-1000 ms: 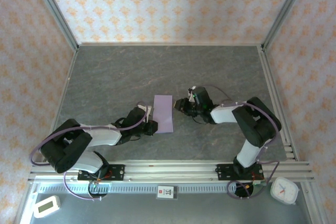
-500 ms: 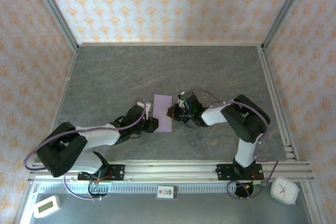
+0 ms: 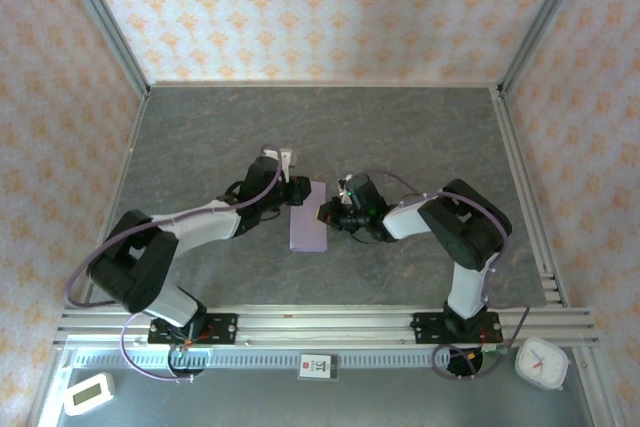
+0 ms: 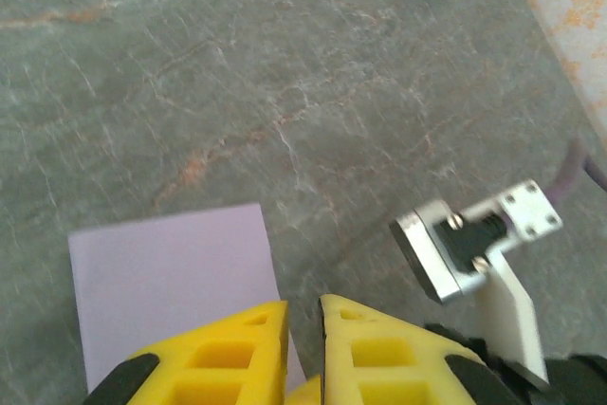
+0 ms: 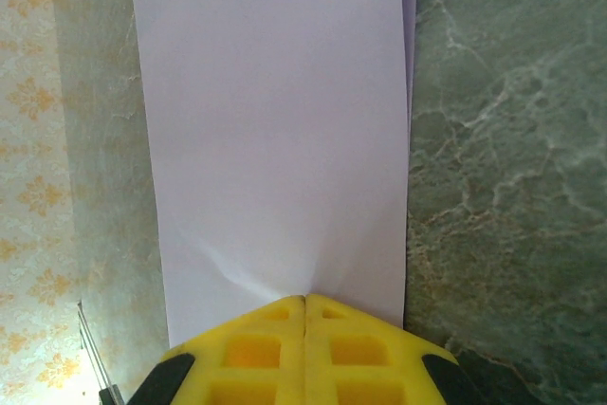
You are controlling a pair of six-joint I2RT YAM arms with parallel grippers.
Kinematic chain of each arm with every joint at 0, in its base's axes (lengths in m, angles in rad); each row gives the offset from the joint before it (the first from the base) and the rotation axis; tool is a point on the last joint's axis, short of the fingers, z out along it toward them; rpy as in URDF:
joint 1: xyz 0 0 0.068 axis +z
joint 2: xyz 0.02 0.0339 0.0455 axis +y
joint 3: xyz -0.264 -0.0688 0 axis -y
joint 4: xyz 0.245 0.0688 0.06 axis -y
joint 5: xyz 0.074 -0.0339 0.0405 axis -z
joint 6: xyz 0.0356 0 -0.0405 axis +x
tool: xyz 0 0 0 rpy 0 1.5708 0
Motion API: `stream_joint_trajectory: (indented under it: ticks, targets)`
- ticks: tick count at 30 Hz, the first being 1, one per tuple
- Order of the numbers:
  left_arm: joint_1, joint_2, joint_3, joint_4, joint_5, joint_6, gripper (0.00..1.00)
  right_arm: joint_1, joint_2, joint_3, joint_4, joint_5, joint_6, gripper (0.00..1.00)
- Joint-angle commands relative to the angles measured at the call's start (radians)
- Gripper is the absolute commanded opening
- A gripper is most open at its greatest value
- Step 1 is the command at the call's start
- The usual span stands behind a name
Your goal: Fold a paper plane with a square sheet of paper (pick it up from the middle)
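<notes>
Grey marbled table (image 3: 200, 147). At its middle, pale lilac sheet of paper (image 3: 309, 222), folded into narrow rectangle, long axis far-to-near. Right claw (image 3: 323, 215) clamped tight on right long edge. Left claw (image 3: 302, 192) at far-left corner, jaws almost together, hold unclear.

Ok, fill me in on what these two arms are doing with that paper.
The two arms are working on a lilac sheet of paper in the middle of the table. It lies as a narrow rectangle, apparently folded in half. The right gripper is shut on its right edge. The left gripper, jaws a narrow gap apart, sits over its far left corner. Nothing looks like a plane yet.
</notes>
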Motion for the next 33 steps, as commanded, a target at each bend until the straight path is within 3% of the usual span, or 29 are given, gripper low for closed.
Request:
stream_joint_trajectory:
  ticks: [1, 10, 33]
  targets:
    - [0.03, 0.058, 0.049, -0.024, 0.072, 0.087, 0.19, 0.007, 0.056, -0.014, 0.01, 0.03, -0.009, 0.01]
    - [0.05, 0.182, 0.118, -0.059, 0.11, 0.175, 0.18, 0.007, 0.061, -0.015, 0.007, 0.032, -0.013, 0.0]
    - [0.085, 0.268, -0.013, 0.099, 0.016, 0.085, 0.09, 0.009, 0.003, 0.097, -0.122, 0.017, -0.091, 0.0]
